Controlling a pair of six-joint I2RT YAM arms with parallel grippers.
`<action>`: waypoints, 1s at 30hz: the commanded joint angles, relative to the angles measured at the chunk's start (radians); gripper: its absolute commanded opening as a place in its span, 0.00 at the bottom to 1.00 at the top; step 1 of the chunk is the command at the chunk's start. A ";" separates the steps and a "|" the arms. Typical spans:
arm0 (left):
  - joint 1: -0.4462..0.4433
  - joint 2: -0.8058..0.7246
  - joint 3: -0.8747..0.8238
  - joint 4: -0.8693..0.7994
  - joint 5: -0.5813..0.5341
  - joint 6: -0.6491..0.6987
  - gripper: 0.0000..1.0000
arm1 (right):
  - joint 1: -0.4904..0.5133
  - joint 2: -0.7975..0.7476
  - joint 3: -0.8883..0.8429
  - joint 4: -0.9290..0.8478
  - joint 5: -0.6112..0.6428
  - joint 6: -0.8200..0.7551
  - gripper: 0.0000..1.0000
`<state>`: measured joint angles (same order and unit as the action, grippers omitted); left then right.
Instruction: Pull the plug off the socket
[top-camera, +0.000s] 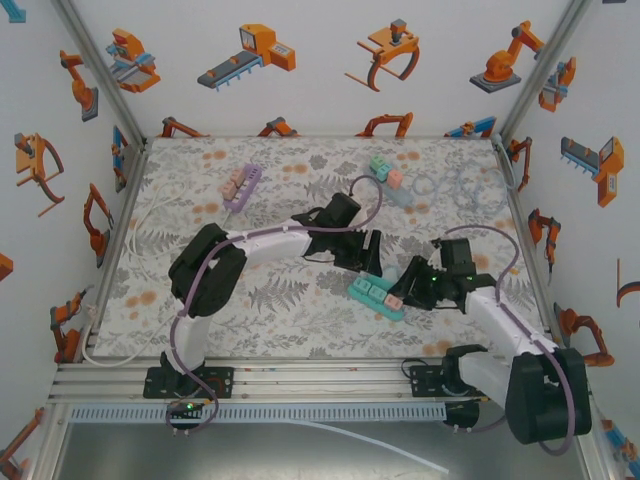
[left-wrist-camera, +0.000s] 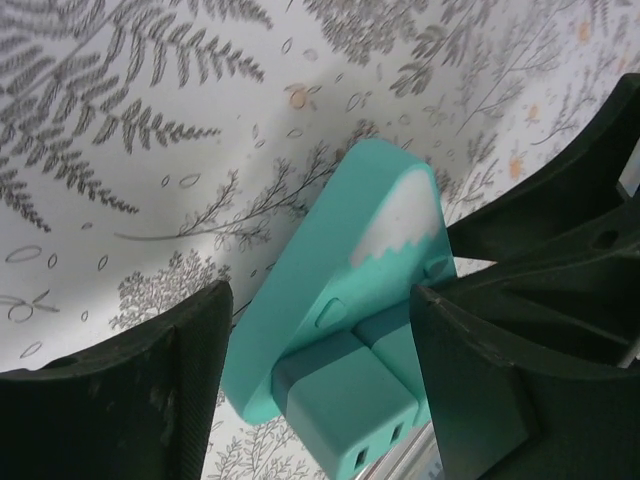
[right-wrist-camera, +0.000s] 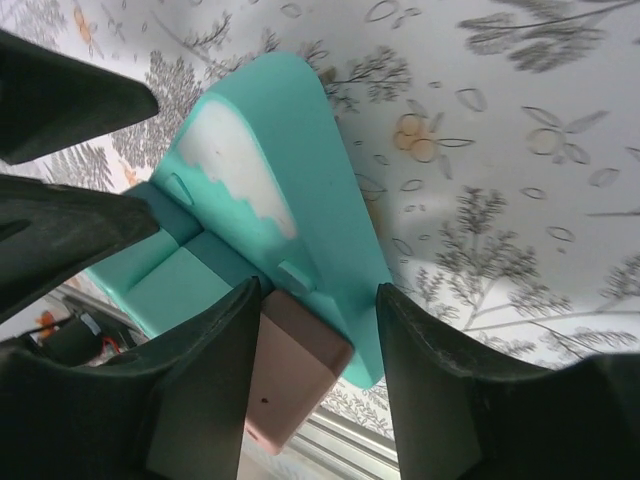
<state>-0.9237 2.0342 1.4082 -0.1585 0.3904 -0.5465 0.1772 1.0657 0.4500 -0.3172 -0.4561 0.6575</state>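
Where the two arms meet, right of the worktop's middle and toward its near edge:

1. Left gripper (top-camera: 368, 265) (left-wrist-camera: 322, 300). Two fingers (left-wrist-camera: 130, 400), matt black, broad, flat-faced and scuffed. They stand apart, at one end of the near strip. Whether they press on it cannot be told.

2. Right gripper (top-camera: 408, 288) (right-wrist-camera: 320, 290). Two fingers (right-wrist-camera: 460, 400) of the same make, at the strip's other end, near the pink plug. Whether they touch or hold it cannot be told.

3. Near strip (top-camera: 378, 303) (left-wrist-camera: 340, 250) (right-wrist-camera: 300, 140). One, in smooth teal plastic, long with rounded ends and a pale patch on one face, lying aslant on the worktop. Three boxy plugs are seated in it: two teal plugs (left-wrist-camera: 345, 415) (right-wrist-camera: 165, 285) and one pink plug (top-camera: 394, 301) (right-wrist-camera: 295, 385). The pink one is nearest the right edge.

4. Far strip (top-camera: 386, 176). One, teal, topped in teal and pink, near the far edge and right of the middle.

5. Purple strip (top-camera: 243, 186). One, lilac plastic topped in pink, near the far edge and left of the middle.

6. Cables, two. White cable (top-camera: 150, 215), thin, looping by the left edge. Clear cable (top-camera: 455, 188), coiled toward the far right corner.

7. Worktop (top-camera: 270, 325). One cloth, white, printed with grey ferns and orange flowers.
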 joint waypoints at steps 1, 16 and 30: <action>0.009 -0.063 -0.057 -0.058 -0.031 -0.016 0.66 | 0.072 0.060 0.048 0.079 0.000 -0.018 0.46; 0.063 -0.342 -0.363 -0.096 -0.200 -0.085 0.52 | 0.315 0.430 0.325 0.172 0.075 -0.051 0.40; 0.130 -0.416 -0.417 -0.085 -0.256 -0.078 0.56 | 0.421 0.520 0.382 0.294 0.091 0.050 0.34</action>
<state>-0.8017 1.6428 0.9874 -0.2253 0.1410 -0.6262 0.5877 1.5902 0.8276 -0.0628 -0.3840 0.6716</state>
